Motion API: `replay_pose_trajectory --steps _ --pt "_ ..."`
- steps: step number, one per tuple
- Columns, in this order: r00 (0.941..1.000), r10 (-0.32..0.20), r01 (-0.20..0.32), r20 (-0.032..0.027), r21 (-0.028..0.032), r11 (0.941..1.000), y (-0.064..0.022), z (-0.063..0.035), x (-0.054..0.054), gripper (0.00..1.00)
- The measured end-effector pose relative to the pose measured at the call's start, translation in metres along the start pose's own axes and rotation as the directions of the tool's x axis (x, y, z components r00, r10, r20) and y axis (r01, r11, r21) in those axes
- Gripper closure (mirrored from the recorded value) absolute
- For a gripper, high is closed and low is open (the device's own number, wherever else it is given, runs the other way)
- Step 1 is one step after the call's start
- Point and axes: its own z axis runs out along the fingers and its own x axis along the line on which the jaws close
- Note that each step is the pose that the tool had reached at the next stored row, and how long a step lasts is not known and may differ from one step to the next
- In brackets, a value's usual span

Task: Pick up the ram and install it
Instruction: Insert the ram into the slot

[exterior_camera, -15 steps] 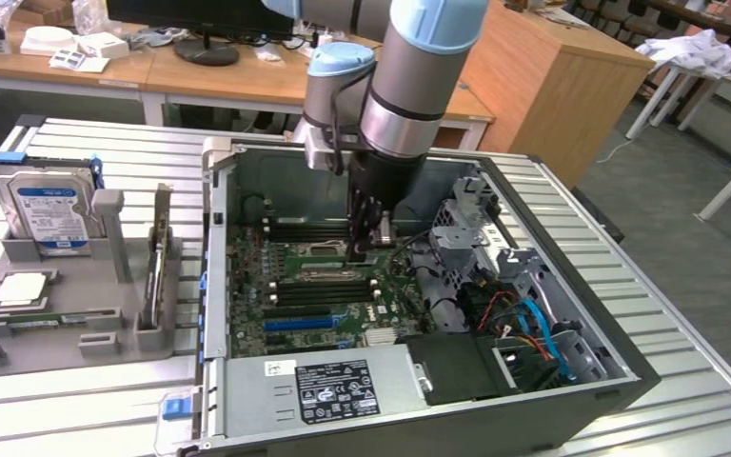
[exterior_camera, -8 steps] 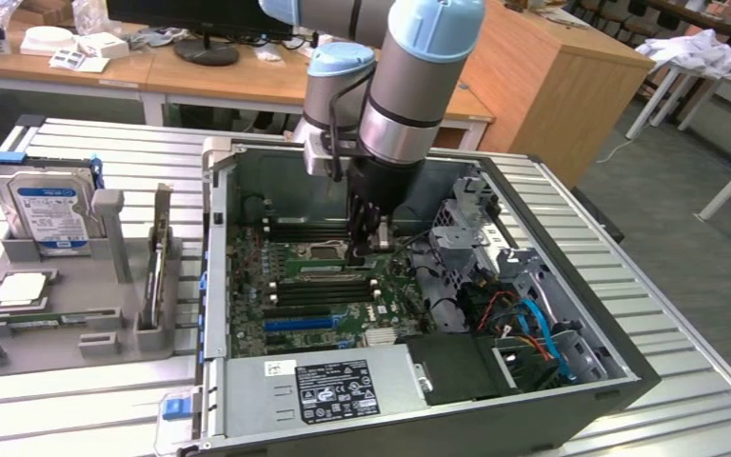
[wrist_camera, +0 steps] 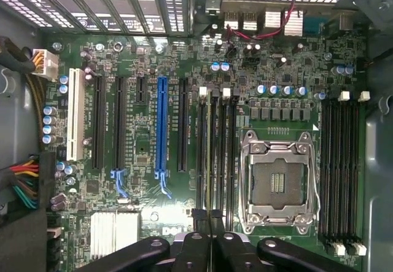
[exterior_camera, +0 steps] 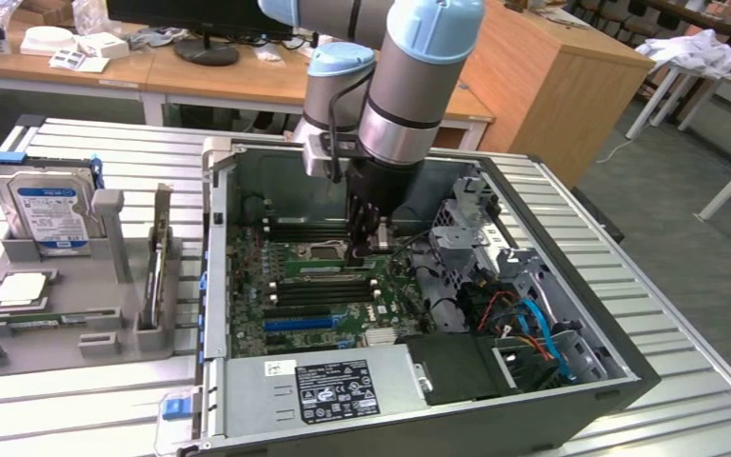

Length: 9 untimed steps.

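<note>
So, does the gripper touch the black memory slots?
Cannot tell. Wrist view: the gripper overlaps the memory slots beside the CPU socket; no gap or contact is plain.

Fingers closed above memory slots — CPU socket beside.

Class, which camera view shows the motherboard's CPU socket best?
The wrist view: the CPU socket is seen straight-on, its metal frame and contacts plain. The exterior view shows it at a slant, next to the gripper.
</note>
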Motion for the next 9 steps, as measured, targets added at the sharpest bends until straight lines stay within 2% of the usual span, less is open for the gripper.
replay_pose_trajectory --steps 9 --pt "1.0000 0.000 0.000 -0.0001 0.0001 1.0000 0.0020 0.0001 0.0001 0.88"
